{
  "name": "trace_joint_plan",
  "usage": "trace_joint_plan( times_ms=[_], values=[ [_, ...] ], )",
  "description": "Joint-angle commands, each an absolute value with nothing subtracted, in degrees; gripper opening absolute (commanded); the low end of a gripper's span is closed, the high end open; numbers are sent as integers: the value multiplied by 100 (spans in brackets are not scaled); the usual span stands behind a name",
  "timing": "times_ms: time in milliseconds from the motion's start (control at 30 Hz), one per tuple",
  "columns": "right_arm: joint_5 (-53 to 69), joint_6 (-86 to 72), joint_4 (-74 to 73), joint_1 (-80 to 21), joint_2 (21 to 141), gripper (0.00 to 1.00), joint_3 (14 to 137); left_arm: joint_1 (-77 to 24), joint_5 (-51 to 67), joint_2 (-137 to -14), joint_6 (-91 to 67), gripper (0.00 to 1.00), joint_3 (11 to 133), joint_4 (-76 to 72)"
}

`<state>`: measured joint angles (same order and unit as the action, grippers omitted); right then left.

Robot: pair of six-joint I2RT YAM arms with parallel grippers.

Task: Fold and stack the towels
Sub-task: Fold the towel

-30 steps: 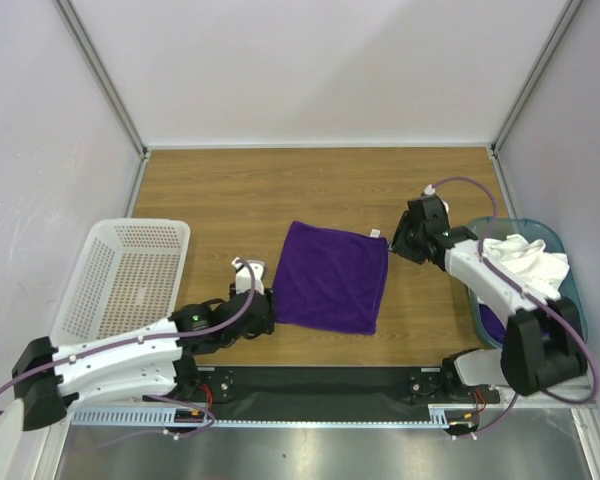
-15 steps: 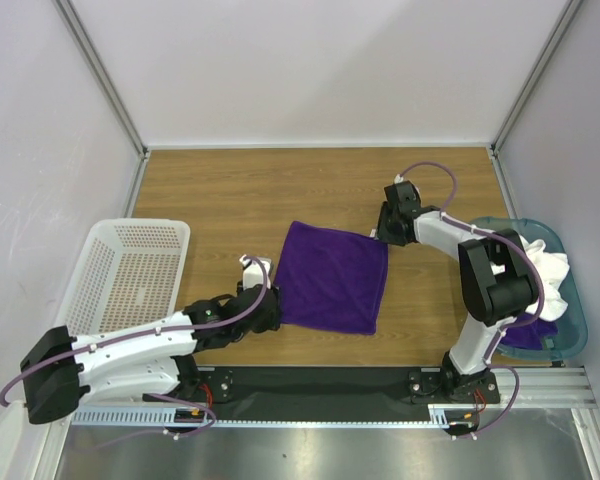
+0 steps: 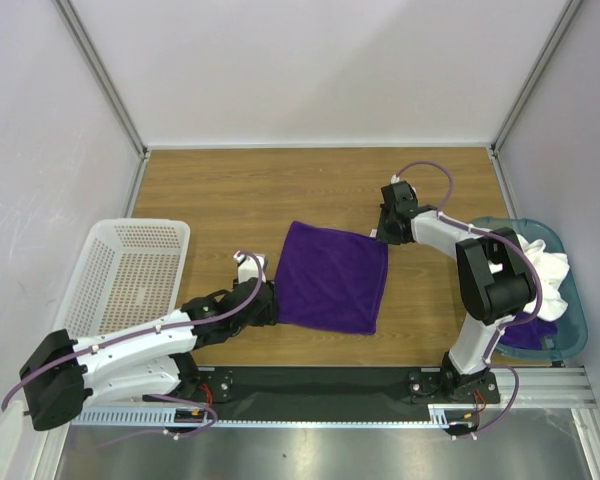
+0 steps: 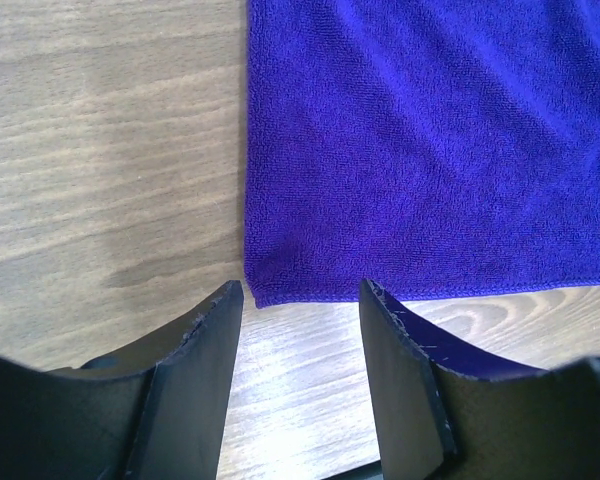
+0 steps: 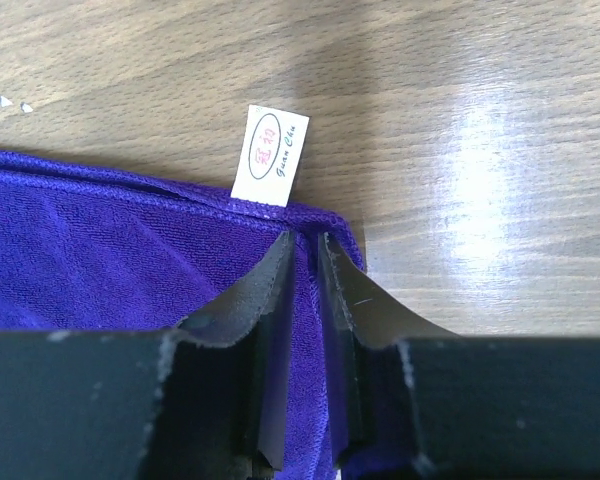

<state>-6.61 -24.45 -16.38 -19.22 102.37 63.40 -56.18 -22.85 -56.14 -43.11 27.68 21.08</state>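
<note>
Top camera: the deep-purple square cloth towel is lying flat on the wooden table, sitting right between the left claw and the right claw.

Left wrist cam: the left claw is hanging released, jaws spread, with a towel corner sitting just ahead of the gap.

Right wrist cam: the right claw is clenching the towel's corner, with the small white tag poking out just beyond its tips.
</note>
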Motion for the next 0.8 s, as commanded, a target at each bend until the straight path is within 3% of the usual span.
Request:
trace_joint_plan(
  times_ms=[0, 233, 433, 533, 667, 767],
  values=[
    [-694, -2417, -1661, -1986, 10248, 20, 6548, -5537, -2241, -5598, -4403, 56, 2707, 1969],
    [-905, -2356, -1881, -2013, 10301, 26, 6618, -5432, -2312, -5748, -4403, 56, 2725, 1873],
    [-897, -2338, -1899, -2021, 10432, 26, 6662, -5265, -2198, -5959, -4369, 50, 2707, 1627],
    [-879, -2338, -1889, -2013, 10511, 20, 6688, -5212, -2136, -6073, -4307, 45, 2698, 1477],
    [-914, -2355, -2021, -2004, 10486, 0, 6846, -5177, -2048, -6319, -4175, 28, 2689, 1327],
    [-967, -2338, -2030, -2021, 10328, 0, 6899, -5159, -2004, -6556, -4140, 21, 2654, 1257]
  ],
)
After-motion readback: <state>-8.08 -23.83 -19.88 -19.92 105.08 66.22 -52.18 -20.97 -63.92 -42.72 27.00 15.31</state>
